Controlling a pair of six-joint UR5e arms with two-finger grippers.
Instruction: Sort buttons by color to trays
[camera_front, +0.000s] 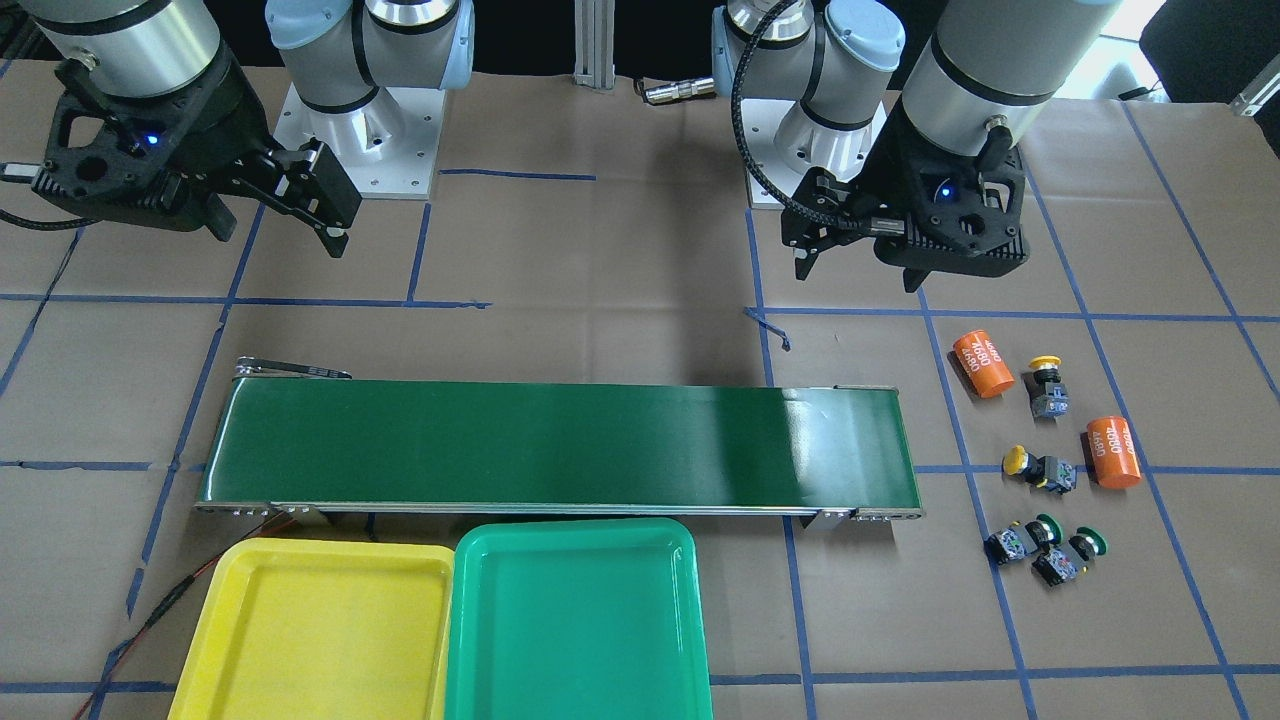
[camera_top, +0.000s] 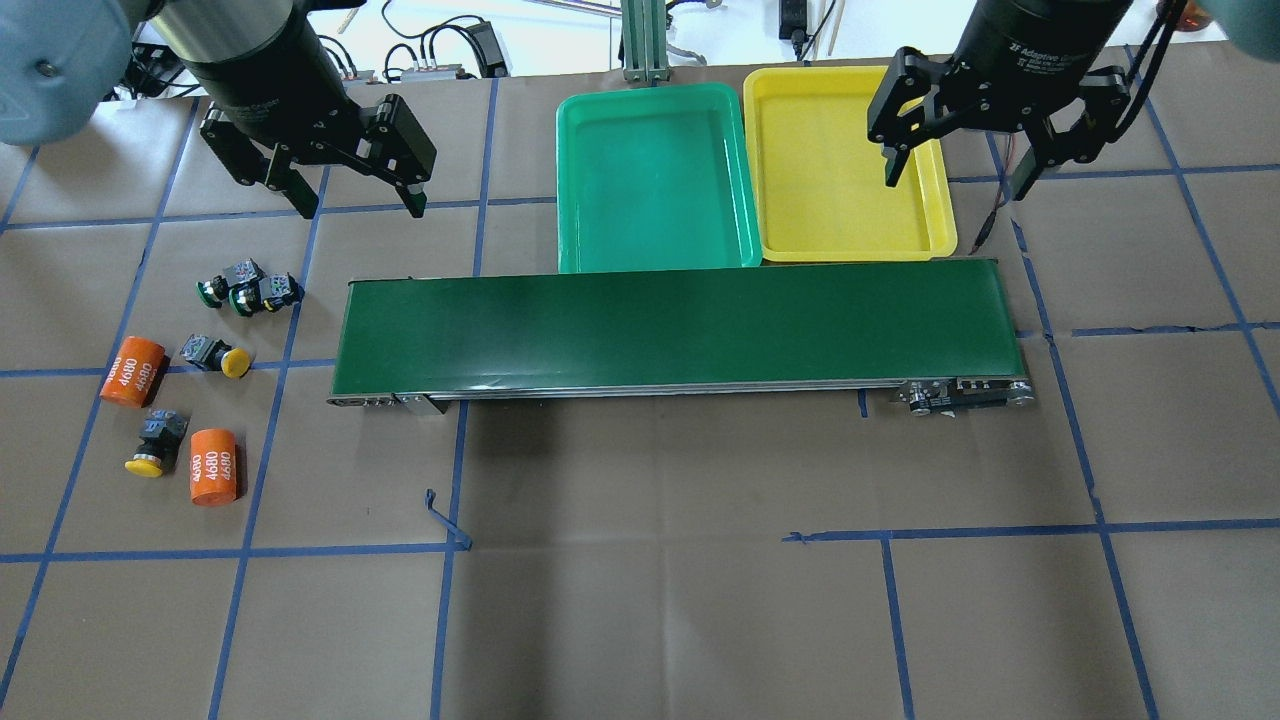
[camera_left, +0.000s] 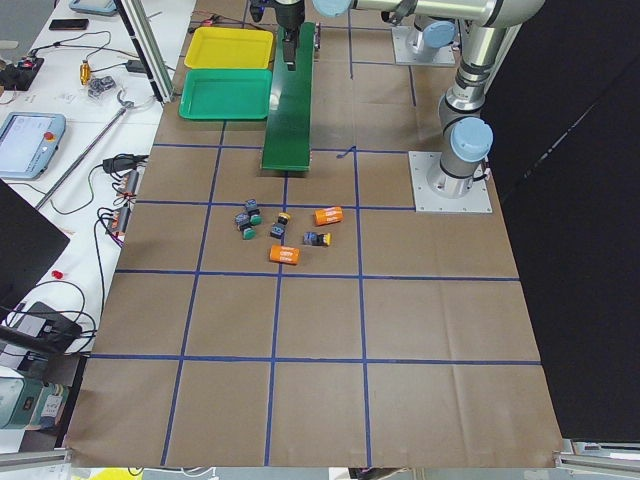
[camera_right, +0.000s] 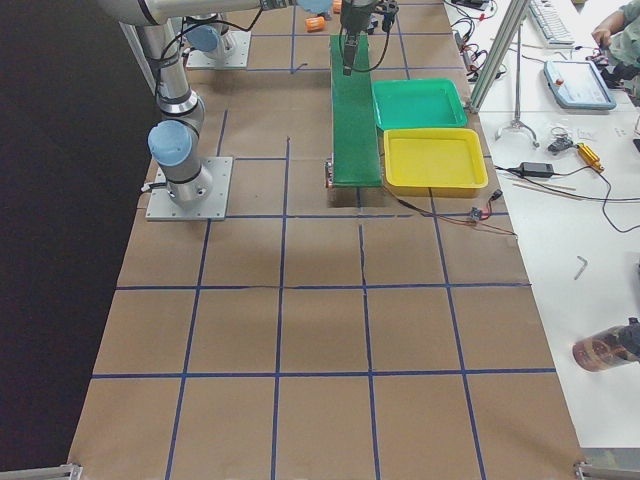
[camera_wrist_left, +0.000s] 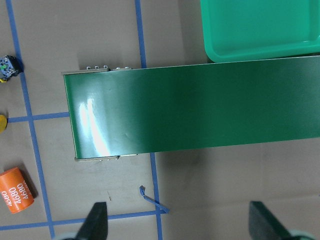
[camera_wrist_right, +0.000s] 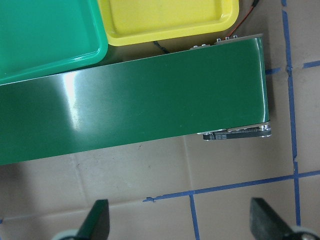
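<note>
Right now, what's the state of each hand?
Left hand: open, holding nothing.
Right hand: open, holding nothing.

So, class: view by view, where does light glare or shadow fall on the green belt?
Left wrist view: bright white streaks on the belt near its picture-left end; right wrist view: a softer pale sheen left of centre; front-facing view: pale sheen on its picture-right part, a darker band beside it; overhead view: evenly dark, no strong glare.
</note>
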